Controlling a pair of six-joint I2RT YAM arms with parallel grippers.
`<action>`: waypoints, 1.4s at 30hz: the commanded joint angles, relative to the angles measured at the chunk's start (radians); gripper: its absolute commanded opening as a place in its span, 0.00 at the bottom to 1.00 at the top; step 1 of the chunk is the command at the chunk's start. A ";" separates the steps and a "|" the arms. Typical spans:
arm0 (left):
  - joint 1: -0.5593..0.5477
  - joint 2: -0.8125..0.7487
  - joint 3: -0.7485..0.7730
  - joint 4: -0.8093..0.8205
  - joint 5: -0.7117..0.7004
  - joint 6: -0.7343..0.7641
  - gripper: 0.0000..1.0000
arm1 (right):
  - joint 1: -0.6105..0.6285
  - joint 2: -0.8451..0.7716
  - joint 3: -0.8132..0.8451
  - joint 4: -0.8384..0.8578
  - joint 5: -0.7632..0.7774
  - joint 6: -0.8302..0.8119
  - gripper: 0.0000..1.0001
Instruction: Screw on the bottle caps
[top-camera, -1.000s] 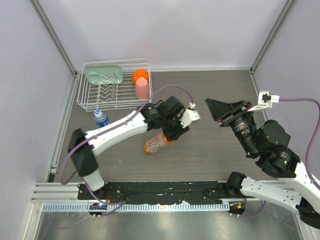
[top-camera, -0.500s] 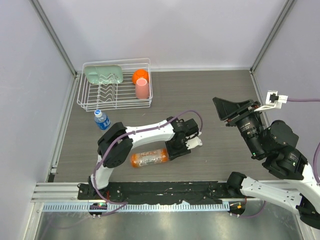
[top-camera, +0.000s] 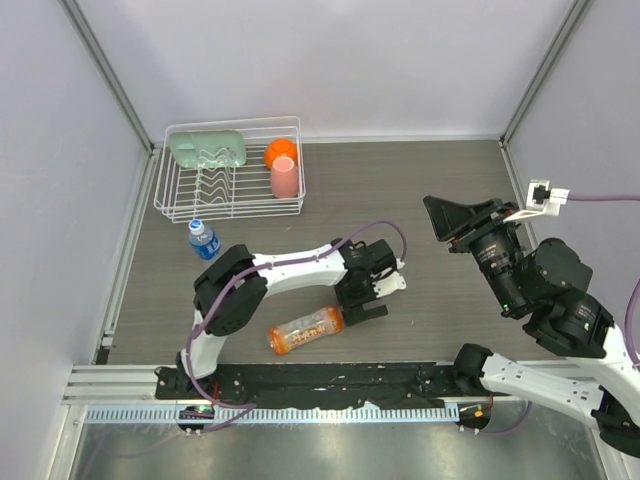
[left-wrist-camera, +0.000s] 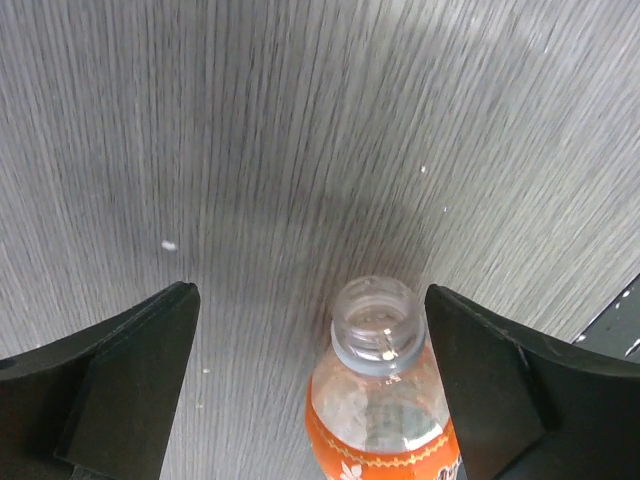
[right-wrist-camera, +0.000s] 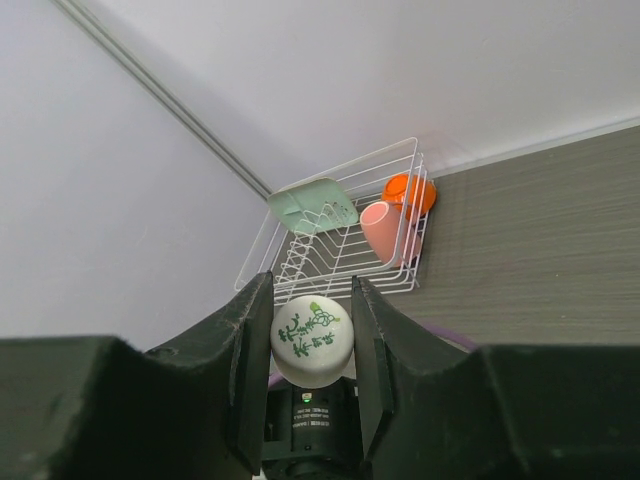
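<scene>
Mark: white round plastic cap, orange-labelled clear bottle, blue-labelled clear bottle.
White round plastic cap (right-wrist-camera: 311, 340): right wrist view, printed top.
Orange-labelled clear bottle (top-camera: 305, 330): top external view, label.
Blue-labelled clear bottle (top-camera: 204, 240): top external view, label.

Clear plastic bottle of orange drink (top-camera: 306, 329): on side, near centre, neck open. Clear blue-label bottle (top-camera: 203, 240): upright, left. Round white green-printed cap (right-wrist-camera: 311, 341): pinched in right gripper (right-wrist-camera: 310, 300).

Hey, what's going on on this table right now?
Two robot arms are working on capping bottles. The left gripper is open, straddling without touching the uncapped neck of the orange bottle, which lies on its side on the table. The right gripper, raised off to the side, grips a white cap. It is not yet screwed on.
</scene>
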 joint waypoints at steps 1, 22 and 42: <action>0.000 -0.119 -0.021 -0.001 -0.055 0.041 1.00 | -0.003 0.020 0.043 0.010 0.014 -0.023 0.21; -0.001 -0.624 -0.544 -0.046 -0.054 -0.036 1.00 | -0.003 0.135 0.135 -0.041 0.006 -0.047 0.24; 0.006 -0.400 -0.621 0.170 -0.141 0.048 1.00 | -0.003 0.146 0.180 -0.076 0.002 -0.038 0.24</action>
